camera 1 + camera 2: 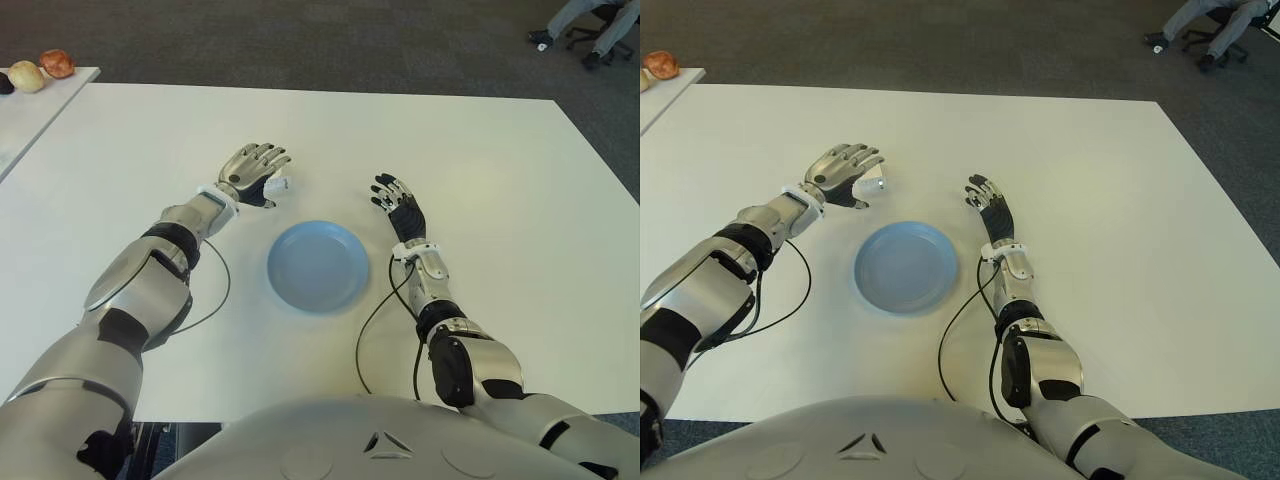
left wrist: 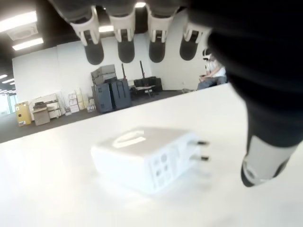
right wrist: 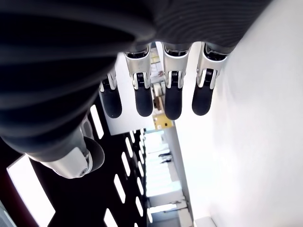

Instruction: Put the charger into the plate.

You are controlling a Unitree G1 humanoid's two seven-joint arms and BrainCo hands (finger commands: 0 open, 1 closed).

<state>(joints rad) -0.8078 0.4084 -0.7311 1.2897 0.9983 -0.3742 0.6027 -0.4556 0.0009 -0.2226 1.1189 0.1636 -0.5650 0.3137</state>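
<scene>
Over at the far left, a few round pieces of food [image 1: 42, 68] are sitting on the corner of a side table [image 1: 30, 110], well apart from everything else. On the main white table [image 1: 500, 180] the robot's left hand [image 1: 250, 172] is reaching forward with its fingers [image 2: 125, 45] spread above the charger [image 2: 147, 158] — nothing is gripping it. The charger, a small white block with two prongs sticking out of one end, is lying flat on the table under that released hand, with the thumb tip coming down just beside the prongs; from the head cameras only a white edge of it is peeking out on the right of the palm. Nearer the robot's body and to the right of the left hand, the blue plate [image 1: 318, 266] is sitting with nothing in it, so the charger is lying outside it, just beyond its far left rim. To the right of the plate, the right hand [image 1: 398, 205] is showing palm down over the table with its fingers [image 3: 173, 99] stretched out and relaxed, holding nothing — it is not touching the surface. At the far right, beyond the table, a person's legs [image 1: 585, 25] are showing by an office chair.
</scene>
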